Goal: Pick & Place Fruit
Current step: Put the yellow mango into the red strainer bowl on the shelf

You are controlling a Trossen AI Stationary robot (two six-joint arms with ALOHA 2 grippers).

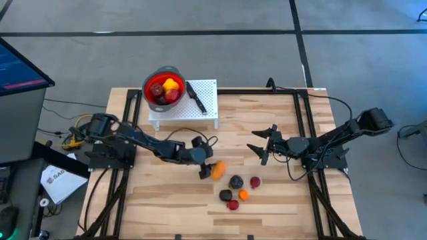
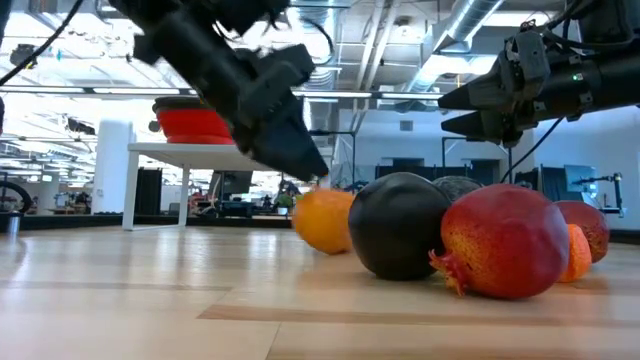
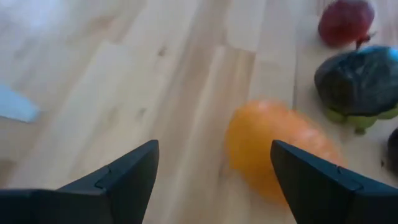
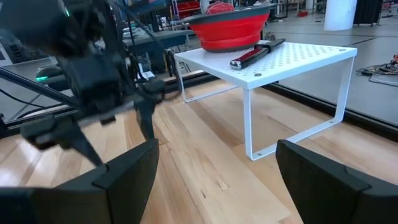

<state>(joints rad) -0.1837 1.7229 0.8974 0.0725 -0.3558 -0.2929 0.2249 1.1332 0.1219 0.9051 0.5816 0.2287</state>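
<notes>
An orange fruit (image 1: 218,171) lies on the wooden table, right in front of my left gripper (image 1: 204,171). That gripper is open and slants down at it. In the left wrist view the fruit (image 3: 273,149) lies ahead of the fingers, close to one of them. Several more small fruits rest on the table beside it: a black one (image 1: 235,181), a red one (image 1: 255,181), another black one (image 1: 226,195), a small orange one (image 1: 243,195) and a dark red one (image 1: 233,205). My right gripper (image 1: 259,145) hangs open and level above the table, farther right. My left gripper has one fingertip (image 2: 312,168) right at the top of the orange fruit (image 2: 325,215), coming slanting down from the table's left. I cannot tell whether it touches. The fruit rests on the table.
A red bowl (image 1: 152,100) holding red and yellow fruit stands on a white perforated rack (image 1: 207,110) at the table's far side, beside a black-handled knife (image 1: 195,97). Bare wood lies to the near left.
</notes>
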